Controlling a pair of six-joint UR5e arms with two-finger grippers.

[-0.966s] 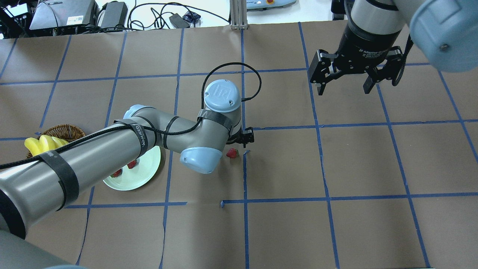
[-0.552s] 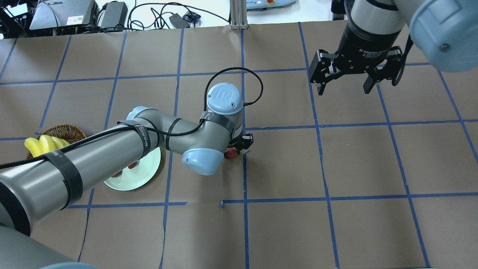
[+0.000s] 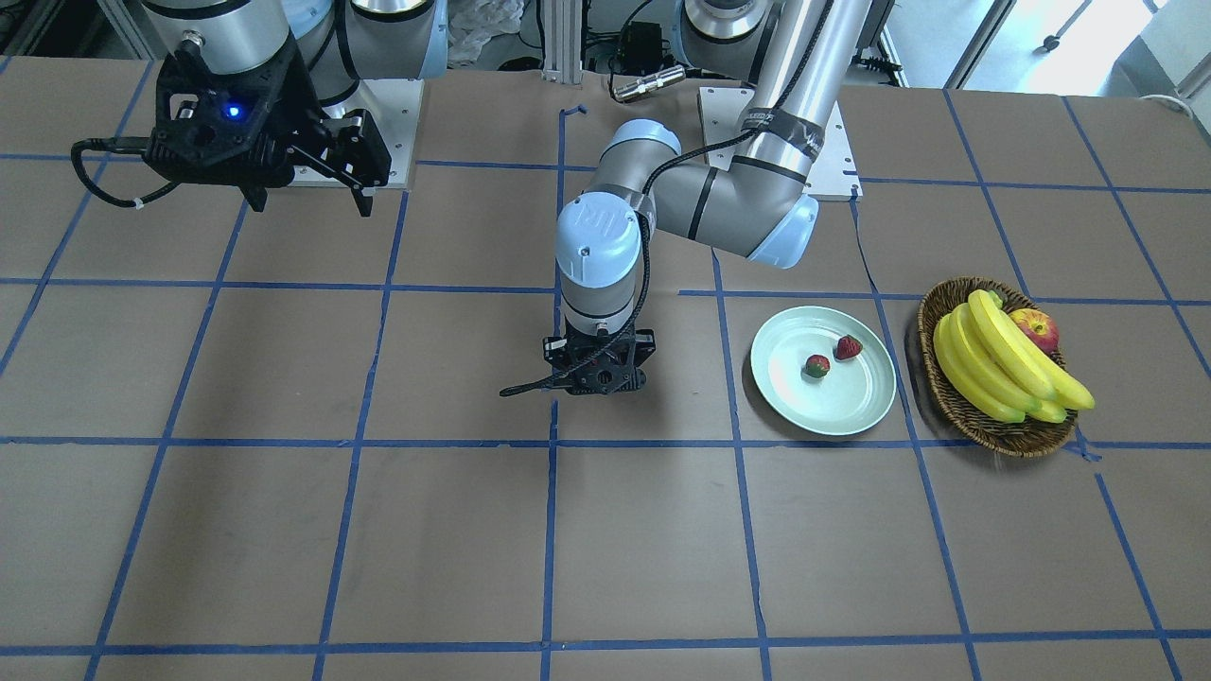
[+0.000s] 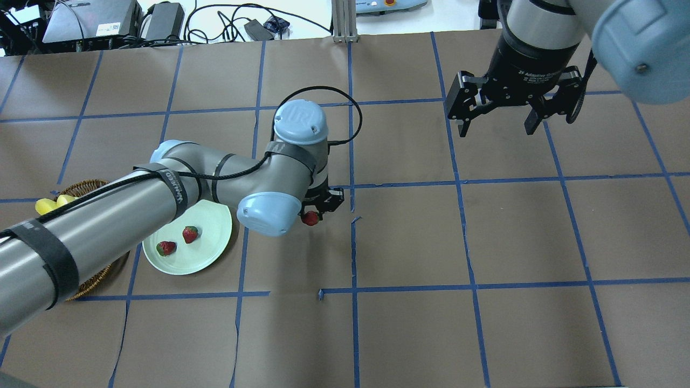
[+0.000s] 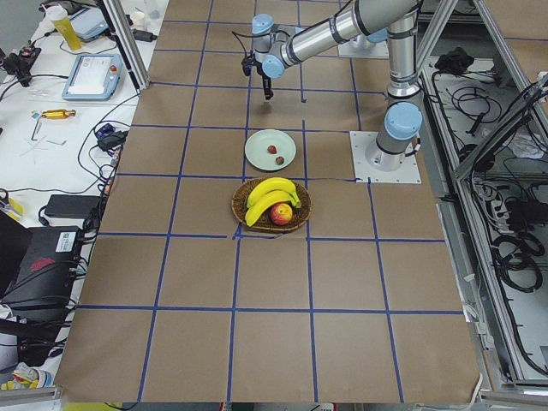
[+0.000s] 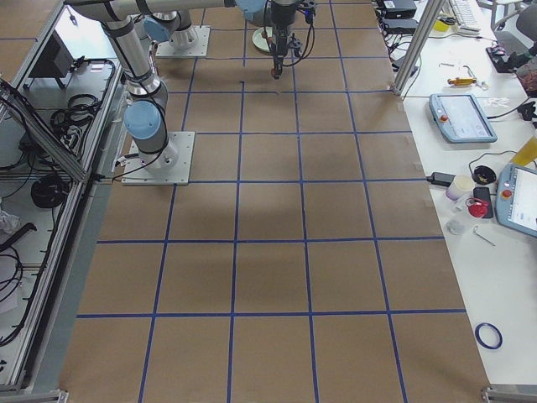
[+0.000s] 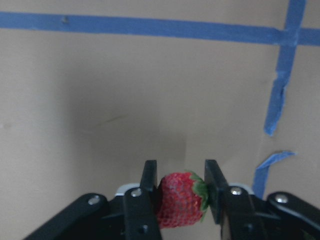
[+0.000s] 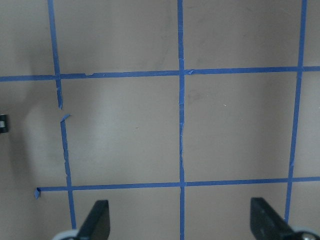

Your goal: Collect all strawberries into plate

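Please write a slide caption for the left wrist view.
Left tool shut on a strawberry, held over the blue-taped brown table.

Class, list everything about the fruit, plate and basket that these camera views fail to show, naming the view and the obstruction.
Front-facing view: the held strawberry is hidden behind the left gripper.
Overhead view: the left arm covers most of the basket and bananas, and all of the apple.
Exterior left view: the held strawberry is too small to make out.
Exterior right view: the plate is far off, its two strawberries too small to tell.
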